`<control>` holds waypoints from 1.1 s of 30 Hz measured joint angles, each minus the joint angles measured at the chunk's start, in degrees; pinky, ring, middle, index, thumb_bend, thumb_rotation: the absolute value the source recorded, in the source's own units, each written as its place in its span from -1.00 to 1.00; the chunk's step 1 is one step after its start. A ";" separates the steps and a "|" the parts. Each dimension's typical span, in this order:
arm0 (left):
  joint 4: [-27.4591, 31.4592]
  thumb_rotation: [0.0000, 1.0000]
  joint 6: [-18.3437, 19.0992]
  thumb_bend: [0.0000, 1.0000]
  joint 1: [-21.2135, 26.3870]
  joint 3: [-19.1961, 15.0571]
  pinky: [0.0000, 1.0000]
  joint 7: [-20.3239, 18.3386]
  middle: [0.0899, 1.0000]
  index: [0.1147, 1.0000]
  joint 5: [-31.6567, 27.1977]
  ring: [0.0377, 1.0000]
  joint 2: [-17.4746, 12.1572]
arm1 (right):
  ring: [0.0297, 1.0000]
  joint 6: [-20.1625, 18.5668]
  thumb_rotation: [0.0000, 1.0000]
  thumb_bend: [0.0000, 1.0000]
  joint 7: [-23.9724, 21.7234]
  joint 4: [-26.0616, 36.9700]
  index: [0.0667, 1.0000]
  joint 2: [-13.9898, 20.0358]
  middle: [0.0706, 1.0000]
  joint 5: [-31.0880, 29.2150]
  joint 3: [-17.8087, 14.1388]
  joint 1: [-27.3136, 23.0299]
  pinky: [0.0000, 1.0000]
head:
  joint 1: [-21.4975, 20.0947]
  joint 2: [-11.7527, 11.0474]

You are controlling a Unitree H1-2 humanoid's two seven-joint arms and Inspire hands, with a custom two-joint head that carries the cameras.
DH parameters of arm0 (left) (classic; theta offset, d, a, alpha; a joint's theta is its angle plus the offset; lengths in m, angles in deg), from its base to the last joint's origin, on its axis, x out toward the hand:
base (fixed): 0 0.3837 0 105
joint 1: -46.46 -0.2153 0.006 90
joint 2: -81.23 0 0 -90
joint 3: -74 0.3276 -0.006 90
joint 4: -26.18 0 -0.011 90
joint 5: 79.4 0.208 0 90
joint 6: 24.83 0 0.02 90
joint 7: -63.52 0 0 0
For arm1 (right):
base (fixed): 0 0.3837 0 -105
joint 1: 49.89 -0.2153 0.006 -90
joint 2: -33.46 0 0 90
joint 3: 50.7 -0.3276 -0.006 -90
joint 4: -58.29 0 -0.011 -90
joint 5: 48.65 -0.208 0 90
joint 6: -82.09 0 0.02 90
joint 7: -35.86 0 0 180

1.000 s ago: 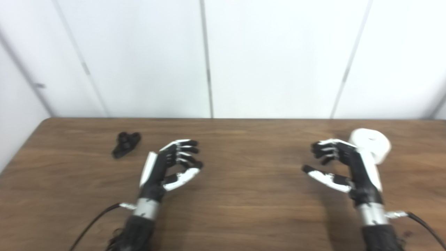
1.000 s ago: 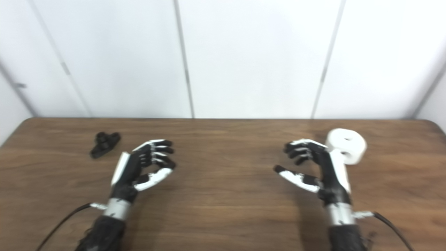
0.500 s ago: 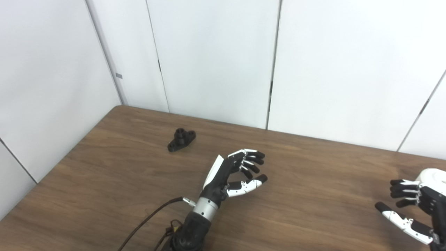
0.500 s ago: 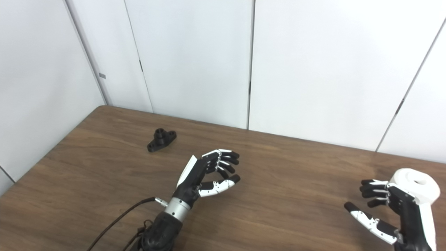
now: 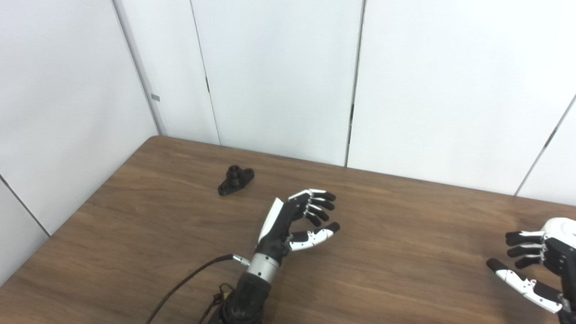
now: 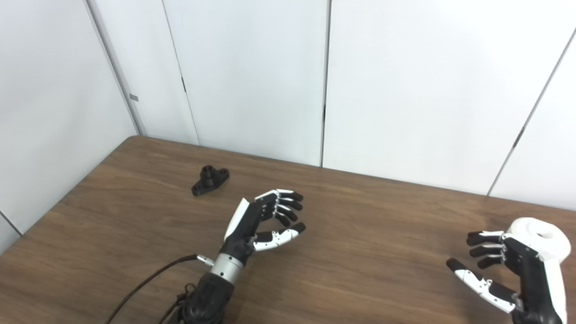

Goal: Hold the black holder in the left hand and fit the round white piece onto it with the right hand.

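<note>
Black holder (image 5: 236, 180) lying flat on table (image 5: 405, 252), far left corner, well apart from any hand; not yet grasped. Left hand (image 5: 297, 220) raised mid-table, fingers loosely curled and apart, empty; likely staged for reach toward holder. Right hand (image 6: 508, 270) likewise spread, empty, just beside round white piece (image 6: 542, 231), not gripping. Versus half a second earlier: left hand shifted slightly toward holder; otherwise unchanged.

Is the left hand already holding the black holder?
No, the black holder lies on the table, apart from the open, empty left hand.
</note>
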 measured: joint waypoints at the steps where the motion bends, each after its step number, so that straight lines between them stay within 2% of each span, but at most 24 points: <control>1: 0.09 -0.95 0.01 0.32 0.17 -0.14 -0.06 -0.06 0.14 0.21 -0.07 0.06 -0.33 | 0.01 -0.01 -0.74 0.00 0.00 0.06 -0.08 0.01 0.18 0.00 -0.03 0.00 -0.20 | 0.00 0.00; 5: 0.39 -1.00 -0.09 0.26 1.29 -0.25 -0.08 -0.48 0.12 0.14 0.43 0.05 -2.98 | 0.03 -0.06 -0.75 0.00 -0.04 0.08 -0.08 0.02 0.20 0.00 -0.13 0.00 -0.19 | 0.18 0.09; 10: 2.25 -1.00 0.37 0.29 2.48 -0.41 -0.05 -0.75 0.14 0.09 1.74 0.09 -6.32 | 0.03 -0.18 -0.75 0.00 -0.20 0.43 -0.08 0.05 0.20 -0.01 -0.26 0.00 -0.19 | 0.18 0.18; 17: 6.02 -1.00 6.41 0.33 3.04 -2.88 -0.09 1.70 0.19 0.12 6.67 0.09 -6.84 | 0.01 -0.32 -0.75 0.00 -0.35 0.42 -0.08 0.19 0.19 -0.01 -0.44 0.00 -0.20 | 0.97 0.09; 21: 6.02 -0.98 6.67 0.34 3.45 -4.41 -0.02 2.50 0.24 0.14 7.36 0.15 -7.64 | 0.02 -0.30 -0.75 0.00 -0.40 0.41 -0.08 0.96 0.19 -0.13 -0.47 -0.01 -0.19 | 1.14 0.09; 27: 6.31 -0.78 9.40 0.43 3.95 -5.79 0.21 3.35 0.41 0.22 9.49 0.41 -9.39 | 0.04 -0.32 -0.75 0.00 -0.40 0.41 -0.08 1.04 0.20 -0.21 -0.46 -0.01 -0.17 | 1.76 0.18; 33: 6.41 -0.60 10.92 0.49 4.46 -6.38 0.23 3.07 0.45 0.29 10.04 0.42 -13.72 | 0.04 -0.36 -0.75 0.00 -0.39 0.39 -0.08 1.16 0.21 -0.23 -0.51 -0.01 -0.17 | 1.84 0.35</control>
